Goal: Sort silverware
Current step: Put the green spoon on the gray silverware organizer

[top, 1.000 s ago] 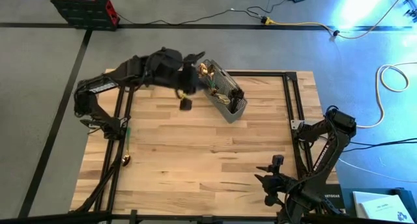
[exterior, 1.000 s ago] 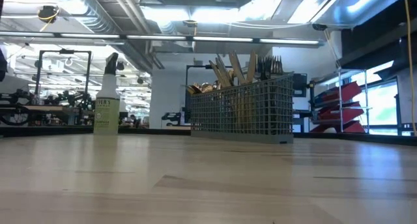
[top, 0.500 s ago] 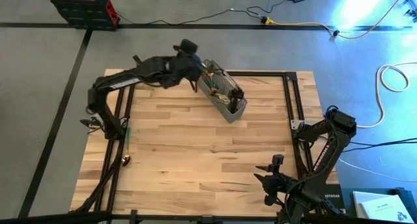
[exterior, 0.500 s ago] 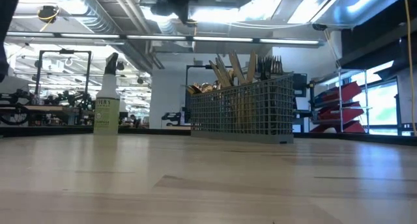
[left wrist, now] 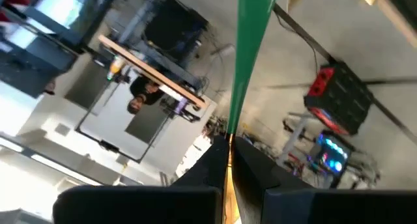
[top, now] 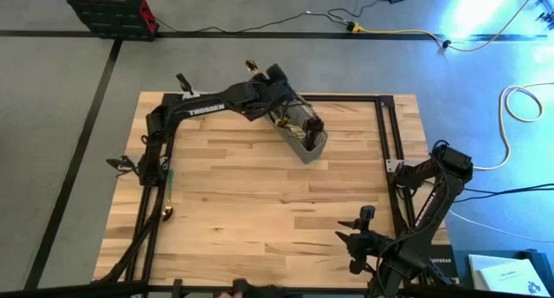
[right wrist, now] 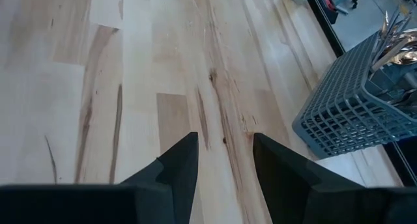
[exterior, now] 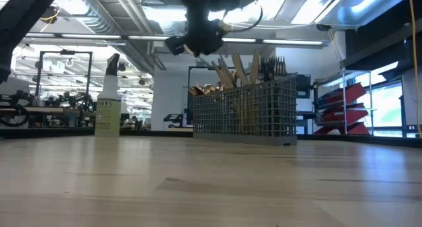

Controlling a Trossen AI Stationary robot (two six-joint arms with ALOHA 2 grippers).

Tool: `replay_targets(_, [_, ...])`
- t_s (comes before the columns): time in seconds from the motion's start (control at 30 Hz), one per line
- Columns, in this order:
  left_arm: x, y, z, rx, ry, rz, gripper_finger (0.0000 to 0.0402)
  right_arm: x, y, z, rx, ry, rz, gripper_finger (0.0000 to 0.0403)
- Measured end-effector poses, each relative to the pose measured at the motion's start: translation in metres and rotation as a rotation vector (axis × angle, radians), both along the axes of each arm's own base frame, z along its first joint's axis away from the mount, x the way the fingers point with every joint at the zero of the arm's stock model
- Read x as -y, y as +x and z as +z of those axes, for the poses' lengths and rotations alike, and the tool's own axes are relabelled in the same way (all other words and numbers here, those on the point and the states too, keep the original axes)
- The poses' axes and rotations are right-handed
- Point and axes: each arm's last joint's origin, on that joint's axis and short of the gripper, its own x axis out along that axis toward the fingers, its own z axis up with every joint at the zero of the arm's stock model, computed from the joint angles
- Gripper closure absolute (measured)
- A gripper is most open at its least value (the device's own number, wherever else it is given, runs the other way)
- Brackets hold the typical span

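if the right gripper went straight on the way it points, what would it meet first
Probably nothing soon: the right gripper, fingers apart, points along bare table. The caddy sits off to one side of that line, though depth is hard to judge.

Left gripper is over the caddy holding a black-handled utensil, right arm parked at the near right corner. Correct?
Not quite: the handle is green, not black. The left wrist view shows the left gripper shut on a green-handled utensil. The rest holds: in the high view that gripper is over the far end of the caddy, and the right gripper waits at the table's near right corner.
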Motion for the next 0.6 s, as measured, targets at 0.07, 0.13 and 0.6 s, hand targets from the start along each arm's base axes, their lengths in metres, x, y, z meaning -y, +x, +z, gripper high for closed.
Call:
replay_targets(0.07, [-0.012, -0.005, -0.001, -0.010, 0.000, 0.029, 0.0402, 0.000, 0.000, 0.000, 0.001, 0.003, 0.000, 0.0272])
replay_targets(0.13, [-0.023, -0.010, -0.001, -0.019, 0.003, 0.052, 0.0402, -0.001, 0.000, 0.000, 0.004, 0.008, 0.000, 0.0272])
replay_targets(0.6, [-0.042, -0.024, 0.005, -0.016, -0.010, 0.090, 0.0402, 0.020, 0.031, 0.017, 0.490, -0.421, -0.046, 0.0272])
